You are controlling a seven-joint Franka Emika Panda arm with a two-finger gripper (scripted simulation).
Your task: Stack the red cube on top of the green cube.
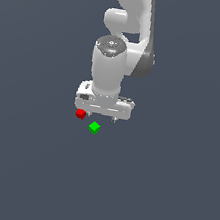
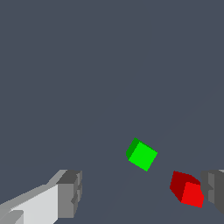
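Tool [image 2: 142, 192] fingers spread wide, red cube [image 2: 187, 189] beside one finger, green cube [image 2: 141, 154] near

The white arm points straight down, its gripper [image 1: 101, 116] raised behind the green cube [image 1: 94, 127], fingers [image 2: 70, 194] spread wide.

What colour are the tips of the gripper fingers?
Dark grey fingertips on a white gripper; the wrist view shows it best.
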